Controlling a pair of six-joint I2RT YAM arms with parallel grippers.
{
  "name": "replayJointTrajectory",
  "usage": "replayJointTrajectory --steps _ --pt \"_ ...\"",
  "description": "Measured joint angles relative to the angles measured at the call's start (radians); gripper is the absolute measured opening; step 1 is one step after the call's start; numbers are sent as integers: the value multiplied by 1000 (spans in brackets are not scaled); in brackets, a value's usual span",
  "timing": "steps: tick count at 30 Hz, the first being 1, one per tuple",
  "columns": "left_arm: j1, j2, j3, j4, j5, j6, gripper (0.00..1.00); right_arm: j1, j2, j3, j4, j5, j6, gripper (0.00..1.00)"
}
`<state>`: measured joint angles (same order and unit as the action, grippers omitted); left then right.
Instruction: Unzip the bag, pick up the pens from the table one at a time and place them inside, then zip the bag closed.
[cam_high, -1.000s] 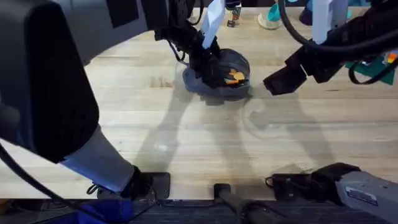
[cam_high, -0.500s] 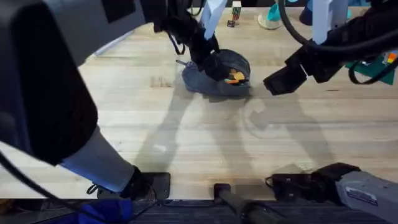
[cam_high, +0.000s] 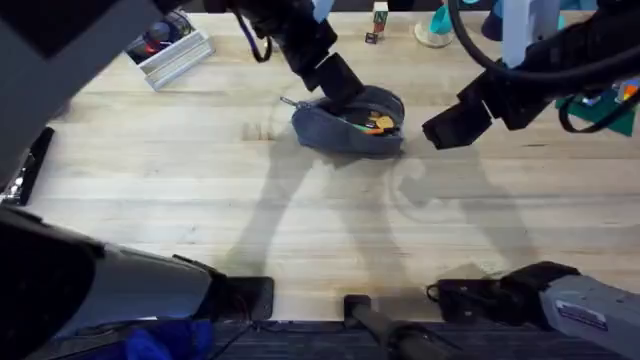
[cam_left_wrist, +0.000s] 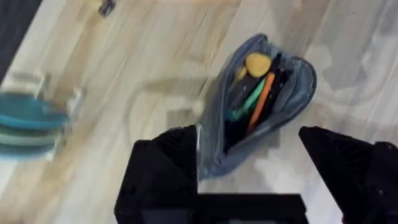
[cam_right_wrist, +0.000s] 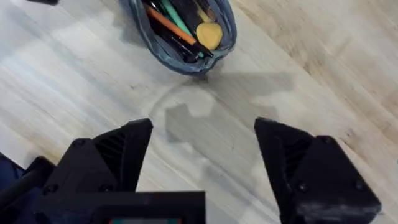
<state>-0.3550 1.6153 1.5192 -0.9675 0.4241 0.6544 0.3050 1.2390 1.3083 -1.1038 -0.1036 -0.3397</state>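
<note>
Bag (cam_high: 348, 124) near tabletop's far edge, centre — unzipped, orange and green pens (cam_left_wrist: 256, 102) inside. Left gripper (cam_left_wrist: 252, 168) spread above it, right gripper (cam_right_wrist: 202, 155) spread beside, both empty. Zipping next, likely: pin one end, draw pull tab steadily along zipper.

So the grey-blue bag (cam_high: 345, 128) is lying on the light wooden table (cam_high: 300, 220), zipper wide open. The orange pen (cam_left_wrist: 260, 104) and green pen (cam_left_wrist: 247, 102) are both tucked inside it, side by side along its length.
</note>
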Motion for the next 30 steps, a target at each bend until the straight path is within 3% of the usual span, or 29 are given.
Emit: replayJointTrajectory --steps 13,21,25,30 --pt "0 -108 0 -133 -163 -180 995 0 0 0 3 0 28 996" --pt "2 -214 0 -193 -203 -256 995 0 0 18 2 0 99 998" --pt "30 -245 0 -221 -207 -283 995 0 0 60 4 0 124 996" --pt "104 -308 -41 -207 -211 -319 995 0 0 85 2 0 152 996"
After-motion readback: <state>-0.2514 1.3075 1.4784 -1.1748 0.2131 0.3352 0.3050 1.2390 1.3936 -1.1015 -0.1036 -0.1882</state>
